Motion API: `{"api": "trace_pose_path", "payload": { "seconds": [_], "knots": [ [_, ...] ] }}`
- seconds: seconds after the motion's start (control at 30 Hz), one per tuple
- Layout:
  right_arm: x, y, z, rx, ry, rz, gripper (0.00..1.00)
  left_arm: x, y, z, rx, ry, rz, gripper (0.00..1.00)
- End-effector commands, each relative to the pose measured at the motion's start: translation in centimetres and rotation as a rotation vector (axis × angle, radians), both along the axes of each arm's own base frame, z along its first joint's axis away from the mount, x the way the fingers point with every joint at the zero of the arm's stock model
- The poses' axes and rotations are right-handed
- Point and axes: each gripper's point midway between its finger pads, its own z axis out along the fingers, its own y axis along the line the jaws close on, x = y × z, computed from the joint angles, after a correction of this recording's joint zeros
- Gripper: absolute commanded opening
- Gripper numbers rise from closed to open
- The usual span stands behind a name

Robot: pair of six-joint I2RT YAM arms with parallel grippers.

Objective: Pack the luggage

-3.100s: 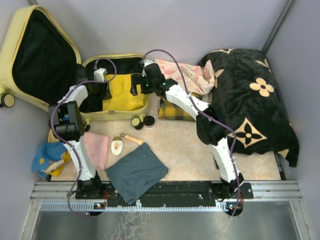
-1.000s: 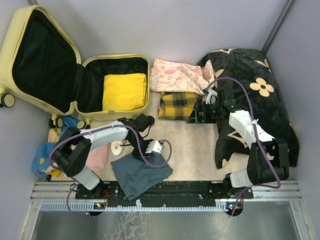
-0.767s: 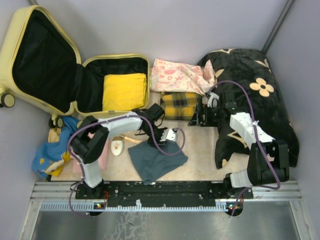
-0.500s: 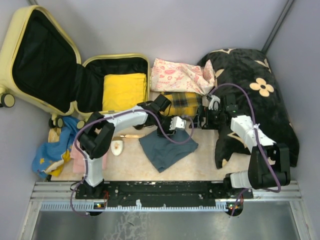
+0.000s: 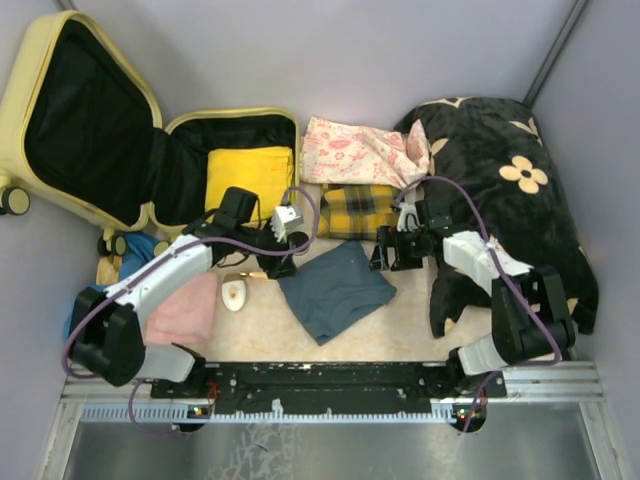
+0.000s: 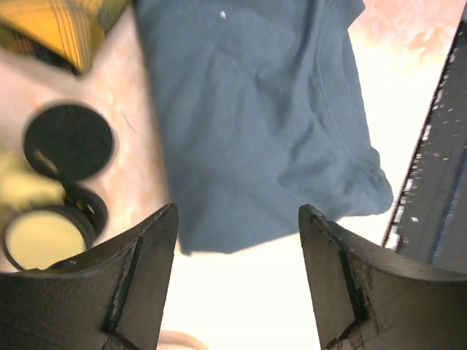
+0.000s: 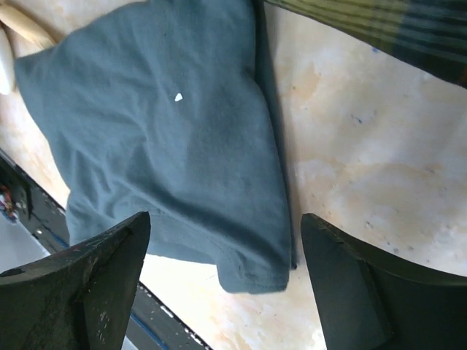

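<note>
Top external: left end effector (image 6: 237, 219) part open and right end effector (image 7: 222, 226) open, empty, flanking shirt (image 5: 335, 290). Likely step: grasping it. Next needs an edge pinch, then carry far-left into luggage (image 5: 235, 113).

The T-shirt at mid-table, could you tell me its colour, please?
The T-shirt is dark slate blue, clearest in the right wrist view.

Overhead view facing down, 2 close downward wrist views, all sharing shirt (image 5: 335, 290)
</note>
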Motion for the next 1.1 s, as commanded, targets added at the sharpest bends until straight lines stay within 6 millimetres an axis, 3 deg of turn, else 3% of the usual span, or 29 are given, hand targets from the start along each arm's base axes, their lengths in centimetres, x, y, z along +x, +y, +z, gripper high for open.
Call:
{"api": "trace_pose_path", "payload": {
  "seconds": [0.0, 0.17, 0.33, 0.4, 0.57, 0.67, 0.77, 0.83, 0.93, 1.07],
  "knots": [
    [2.7, 0.7, 0.0, -0.074, -0.092, 0.043, 0.82, -2.1, 1.8, 0.4, -0.108, 0.213, 0.215, 0.74],
    [2.6, 1.1, -2.7, -0.157, -0.046, 0.087, 0.77, -3.9, 2.5, 0.4, -0.182, 0.323, 0.349, 0.84],
    [-1.6, 3.8, -4.2, -0.082, 0.080, 0.174, 0.65, -5.1, 4.2, -3.2, -0.104, 0.497, 0.580, 0.87],
    [-3.2, 3.8, -4.8, -0.056, 0.120, 0.164, 0.60, -6.2, 4.1, -4.1, -0.107, 0.556, 0.585, 0.87],
    [-4.7, 3.4, -4.6, -0.039, 0.125, 0.159, 0.50, -7.8, 3.5, -6.0, -0.072, 0.598, 0.607, 0.87],
    [-5.5, 3.2, -4.5, -0.023, 0.140, 0.136, 0.51, -8.3, 3.0, -7.1, -0.058, 0.693, 0.653, 0.87],
    [-4.8, 2.2, -3.6, -0.019, 0.111, 0.073, 0.73, -8.3, 3.6, -8.2, -0.029, 0.701, 0.708, 0.87],
    [-4.0, 1.0, -3.1, -0.024, 0.094, 0.004, 0.81, -8.4, 4.1, -8.9, -0.011, 0.697, 0.736, 0.88],
    [-4.3, 0.1, -3.4, -0.039, 0.089, -0.035, 0.80, -7.9, 4.0, -9.4, -0.022, 0.693, 0.766, 0.86],
    [-4.7, 1.2, -4.0, -0.032, 0.074, 0.003, 0.73, -7.8, 3.0, -9.6, -0.028, 0.702, 0.758, 0.81]
  ]
}}
